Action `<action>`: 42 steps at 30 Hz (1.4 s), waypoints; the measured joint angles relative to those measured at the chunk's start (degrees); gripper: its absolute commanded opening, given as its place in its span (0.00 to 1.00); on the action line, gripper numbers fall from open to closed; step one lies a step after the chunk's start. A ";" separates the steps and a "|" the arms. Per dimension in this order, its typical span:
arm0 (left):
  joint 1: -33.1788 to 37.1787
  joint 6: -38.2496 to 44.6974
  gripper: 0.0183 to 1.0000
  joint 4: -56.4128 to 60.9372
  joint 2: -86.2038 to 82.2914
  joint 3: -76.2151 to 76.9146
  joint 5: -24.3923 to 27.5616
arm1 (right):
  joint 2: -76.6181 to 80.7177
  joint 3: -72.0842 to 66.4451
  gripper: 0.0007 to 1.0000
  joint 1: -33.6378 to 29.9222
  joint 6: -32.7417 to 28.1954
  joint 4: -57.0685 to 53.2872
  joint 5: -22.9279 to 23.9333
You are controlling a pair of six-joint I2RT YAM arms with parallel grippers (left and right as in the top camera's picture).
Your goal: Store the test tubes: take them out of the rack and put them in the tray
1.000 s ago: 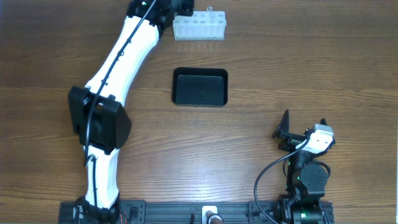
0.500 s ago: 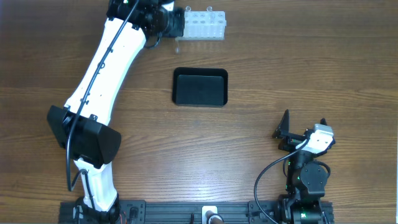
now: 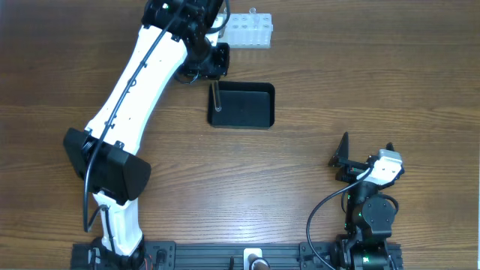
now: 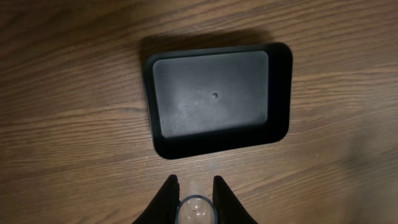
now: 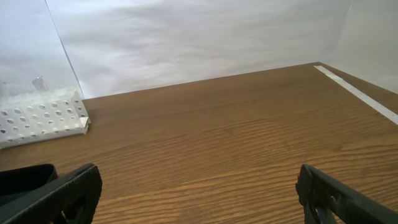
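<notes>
Progress: early. Left gripper is clamped on one test tube, seen end-on between its fingers. By its wrist view it hangs over bare tabletop just beside the tray, not over the tray floor. The tray sits mid-tabletop towards the far edge and its floor is bare, so I'd say nothing is stored yet. The rack is just beyond it at the far edge, with at least one remaining tube sticking up; I can't count any others through the clear plastic. Right gripper is parked near the near edge on the right, fingers spread, holding nothing

Left to do: drop this tube in the tray, then go back for whatever the rack still holds

Change vs earlier frames: the left gripper was at the rack's left end 1.0 s ago and beside that end 0.5 s ago. It has since swung away from the far edge to the tray's left side, and the tube now shows below it. Tray, rack and right arm have not moved
</notes>
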 measured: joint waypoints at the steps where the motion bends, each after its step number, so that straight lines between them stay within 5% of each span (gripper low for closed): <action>1: 0.00 -0.02 0.06 0.02 0.28 0.00 0.09 | 0.00 0.00 0.99 0.00 0.00 0.00 0.00; 34: 0.02 -0.20 0.08 5.57 18.95 0.00 -0.33 | 0.00 0.00 0.99 0.00 0.02 0.00 0.02; 42: 0.15 -0.20 0.20 8.46 20.31 0.00 -0.33 | 0.00 0.00 0.99 0.00 0.02 0.00 0.02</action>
